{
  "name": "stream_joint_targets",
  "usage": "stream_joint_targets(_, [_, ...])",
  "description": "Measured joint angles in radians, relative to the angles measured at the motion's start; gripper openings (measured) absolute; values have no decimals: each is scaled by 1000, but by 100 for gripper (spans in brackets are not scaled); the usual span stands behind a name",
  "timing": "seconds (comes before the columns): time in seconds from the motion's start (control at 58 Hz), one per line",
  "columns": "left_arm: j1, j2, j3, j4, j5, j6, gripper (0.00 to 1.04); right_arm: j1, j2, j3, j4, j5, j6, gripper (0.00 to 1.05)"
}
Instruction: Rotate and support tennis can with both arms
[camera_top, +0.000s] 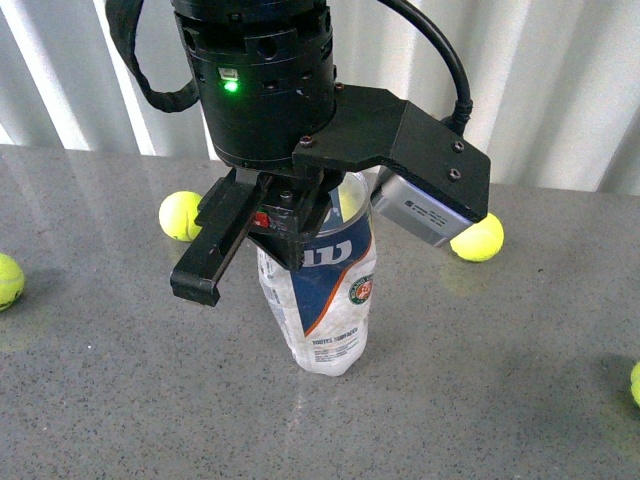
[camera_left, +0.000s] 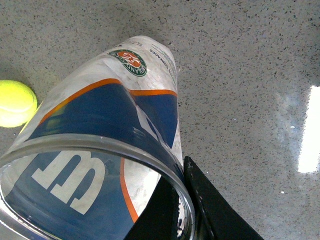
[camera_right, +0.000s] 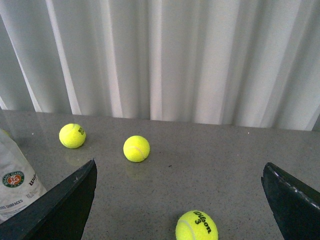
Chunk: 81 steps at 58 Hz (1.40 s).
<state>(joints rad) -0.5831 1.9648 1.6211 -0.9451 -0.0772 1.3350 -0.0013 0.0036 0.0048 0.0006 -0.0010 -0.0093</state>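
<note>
On the can's rim, left claw (camera_top: 255, 250): narrow. One black finger (camera_left: 215, 215) sits outside the clear wall and a dark shape sits just inside it, so it seems to pinch the wall, though the arm's bulk hides the contact from the front.
Left arm (camera_top: 265, 80): hangs from above over the can, with a green light (camera_top: 231, 86) lit on its black cylinder and a grey box (camera_top: 420, 212) bracketed to its side.
Tennis can (camera_top: 325, 290): stands on its base near mid-table, open mouth up under the claw. Its blue Wilson label with orange edge and round red-green logo faces front.
Right claw (camera_right: 178, 165): fingers spread wide, low over the table and apart from the can, whose label shows at one edge of its view.
Table (camera_top: 500, 380): grey, speckled, glossy.
Tennis balls: one ball (camera_top: 180, 215) behind the can on the left, another ball (camera_top: 478, 238) behind it on the right, and more near the table's side edges.
Backdrop (camera_right: 175, 60): white, pleated.
</note>
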Motion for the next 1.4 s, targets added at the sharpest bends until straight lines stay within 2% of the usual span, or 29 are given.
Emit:
stream_joint_targets(0.621, [-1, 4, 16, 10, -2, 3, 99, 0, 0, 0, 0, 0, 0, 97])
stream_joint_targets(0.914, [-2, -25, 38, -21, 52, -18, 98, 0, 0, 0, 0, 0, 0, 97])
stream_joint_targets(1.121, [14, -80, 103, -74, 196, -90, 98, 0, 0, 0, 0, 0, 0, 97])
stream_joint_targets(1.259, [84, -134, 126, -42, 315, -158, 98, 0, 0, 0, 0, 0, 0, 97])
stream_joint_targets(1.397, [213, -206, 71, 148, 417, -296, 98, 0, 0, 0, 0, 0, 0, 97])
